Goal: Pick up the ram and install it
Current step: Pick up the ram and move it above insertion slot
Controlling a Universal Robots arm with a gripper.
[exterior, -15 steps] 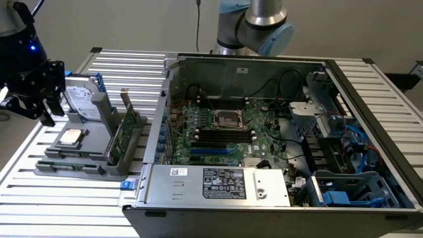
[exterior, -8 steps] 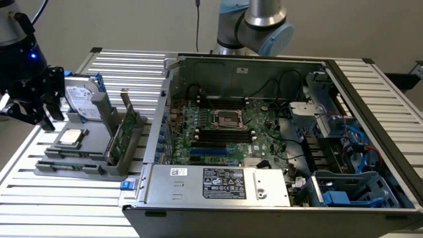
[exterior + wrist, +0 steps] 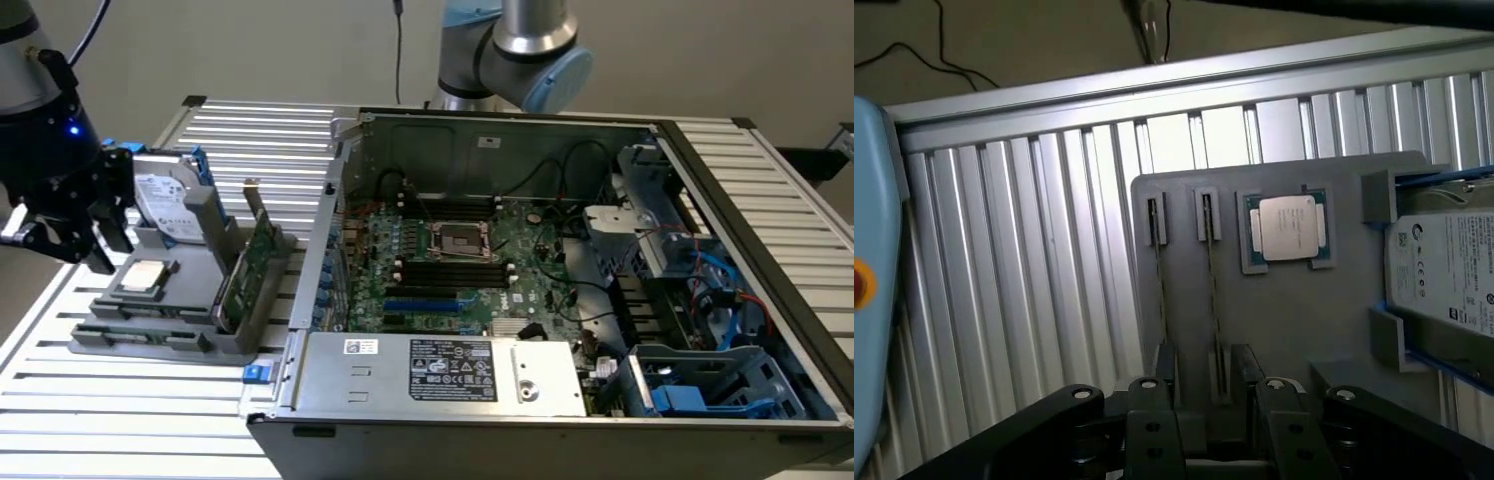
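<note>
claw (image 3: 1214,392) part open, gripping nothing, hanging over grey holder (image 3: 1294,330) on slatted desk (image 3: 1024,280) | ram (image 3: 1212,290) not installed, standing on edge in holder slot, long thin stick seen edge-on, in line with the gap between the fingers | second stick (image 3: 1159,290) just beside, parallel | processor chip (image 3: 1287,228) in neighbouring pocket | computer case (image 3: 534,260) open, at exterior view's right

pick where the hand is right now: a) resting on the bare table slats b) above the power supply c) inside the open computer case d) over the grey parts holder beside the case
D: in the exterior view the hand hangs over the grey parts holder at that view's left, outside the computer case, and the wrist view looks down on the holder's two ram sticks.
</note>
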